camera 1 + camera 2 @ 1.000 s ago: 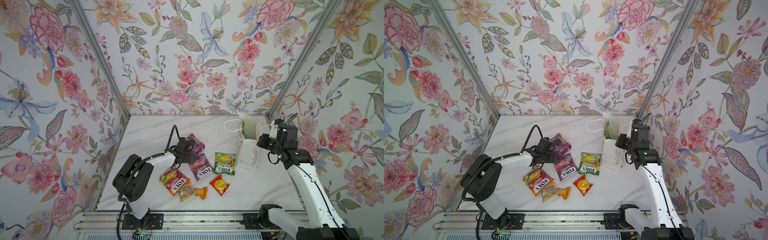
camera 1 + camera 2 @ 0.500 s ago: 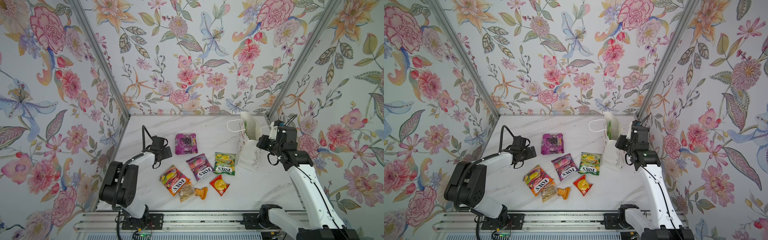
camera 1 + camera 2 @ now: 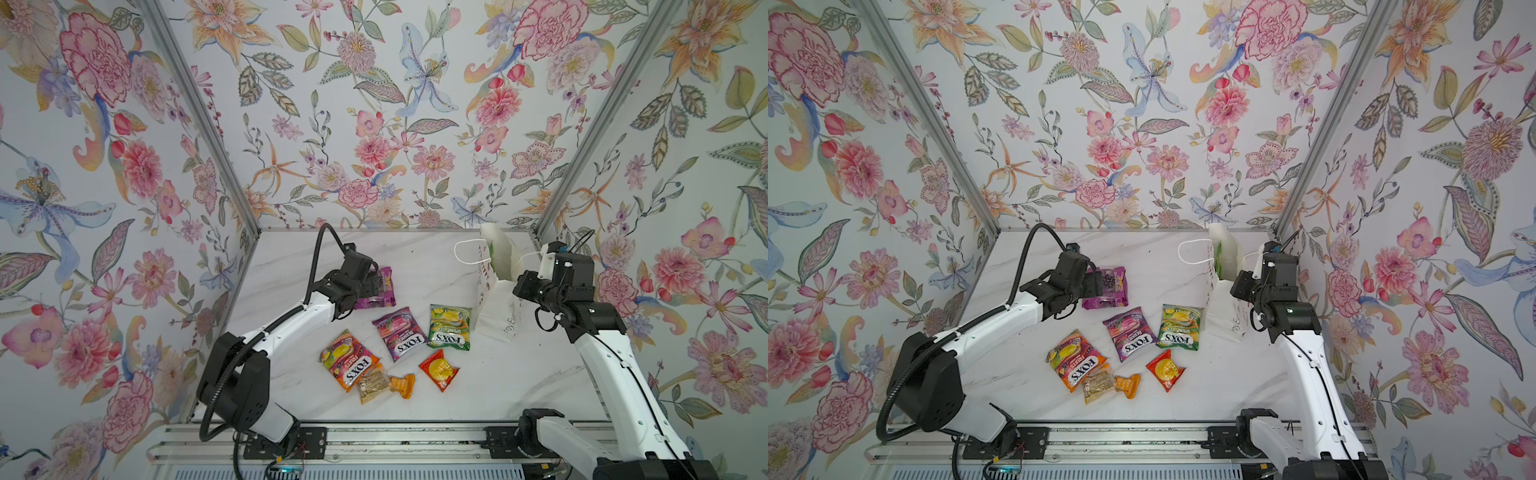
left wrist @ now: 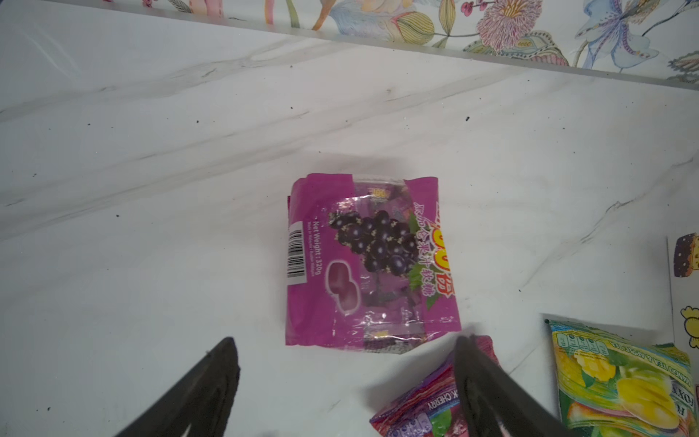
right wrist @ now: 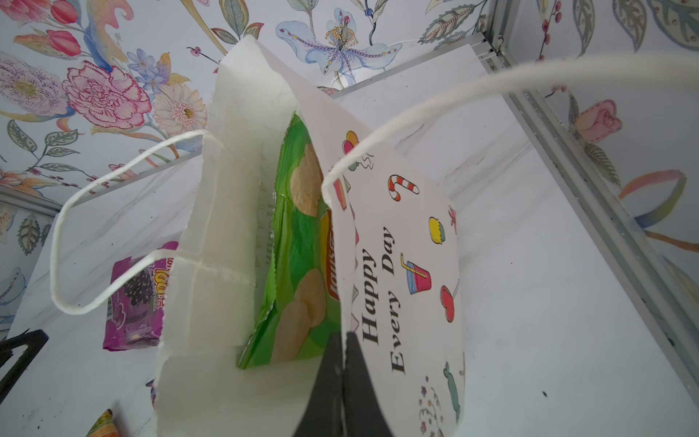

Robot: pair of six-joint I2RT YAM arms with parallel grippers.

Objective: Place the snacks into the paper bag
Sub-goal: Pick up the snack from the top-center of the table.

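Well above the table (image 3: 424, 266), your left arm (image 3: 291, 324) was extended forward, left gripper (image 4: 346, 342) spread wide just short of the purple grape pack (image 4: 370, 257), while your right gripper (image 5: 344, 336) pinched the wall of the paper bag (image 5: 401, 242).

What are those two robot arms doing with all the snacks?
They are packing snacks into a paper bag. The right pincer is shut, pinching the bag's front wall. A green chips bag is inside. The left pincer hovers open by the purple grape pack. The other packets lie on the table.
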